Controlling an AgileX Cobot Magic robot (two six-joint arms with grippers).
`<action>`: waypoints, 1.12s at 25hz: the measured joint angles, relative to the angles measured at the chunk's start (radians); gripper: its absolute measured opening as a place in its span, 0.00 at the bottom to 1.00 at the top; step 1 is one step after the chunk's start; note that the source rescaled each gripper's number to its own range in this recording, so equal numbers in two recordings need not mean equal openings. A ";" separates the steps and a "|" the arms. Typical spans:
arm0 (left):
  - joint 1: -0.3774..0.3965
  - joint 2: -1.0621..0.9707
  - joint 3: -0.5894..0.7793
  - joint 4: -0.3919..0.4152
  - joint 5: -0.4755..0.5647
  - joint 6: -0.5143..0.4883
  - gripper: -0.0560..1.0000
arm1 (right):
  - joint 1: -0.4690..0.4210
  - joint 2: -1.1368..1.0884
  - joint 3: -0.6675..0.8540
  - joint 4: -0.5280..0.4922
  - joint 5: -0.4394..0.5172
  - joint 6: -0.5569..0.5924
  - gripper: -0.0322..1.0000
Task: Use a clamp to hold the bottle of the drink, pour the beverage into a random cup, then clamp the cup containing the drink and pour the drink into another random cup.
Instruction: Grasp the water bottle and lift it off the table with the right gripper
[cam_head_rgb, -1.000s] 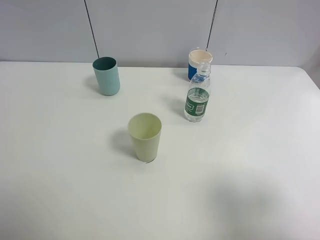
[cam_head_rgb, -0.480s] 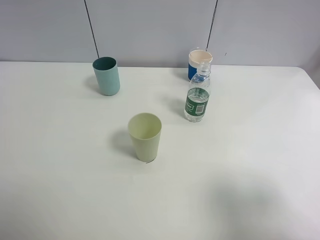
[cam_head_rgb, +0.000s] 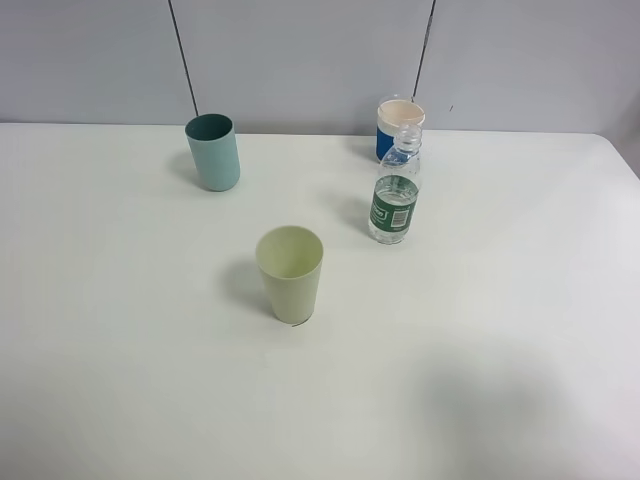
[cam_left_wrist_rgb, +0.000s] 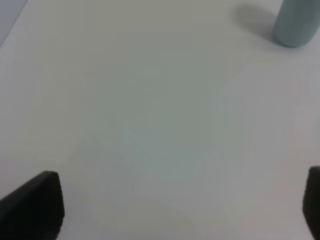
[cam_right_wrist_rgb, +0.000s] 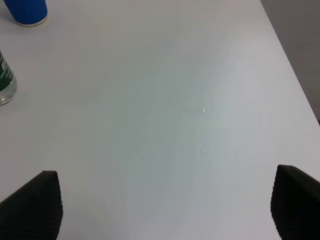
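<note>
A pale yellow-green cup (cam_head_rgb: 290, 273) stands upright near the middle of the white table (cam_head_rgb: 120, 380), its mouth open to the high camera, and everything else can be placed from it. The bottle (cam_head_rgb: 395, 200), clear plastic with a dark green label band, stands upright behind this cup and off to its right, well apart from it. How much liquid the bottle holds cannot be made out. Farther back on that same right side, just behind the bottle and partly hidden by its neck, is a blue cup (cam_head_rgb: 390, 125) with a cream rim, close to the back edge of the table. A light teal cup (cam_head_rgb: 213, 152) with a darker green inside stands upright behind the pale yellow-green cup and to its left, also well apart, about as far back as the blue one. The left gripper (cam_left_wrist_rgb: 172, 205) shows only in its own wrist camera: its two dark fingers (cam_left_wrist_rgb: 35, 202) stand wide apart with bare table between them, holding and touching nothing, and the teal cup lies well ahead of it. The right gripper (cam_right_wrist_rgb: 162, 205) is likewise spread, its dark fingers (cam_right_wrist_rgb: 32, 202) far apart over bare table dotted with a few tiny bright specks (cam_right_wrist_rgb: 203, 110), with the foot of the bottle and the blue cup far ahead of it. How either gripper lies with respect to the pale yellow-green cup cannot be told.
</note>
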 joint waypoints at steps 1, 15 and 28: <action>0.000 0.000 0.000 0.000 0.000 0.000 0.90 | 0.000 0.000 0.000 0.000 0.000 0.000 0.66; 0.000 0.000 0.000 0.000 0.000 0.000 0.90 | 0.000 0.000 0.000 0.000 0.000 0.000 0.66; 0.000 0.000 0.000 0.000 0.000 0.000 0.90 | 0.000 0.000 0.000 0.000 0.000 0.000 0.66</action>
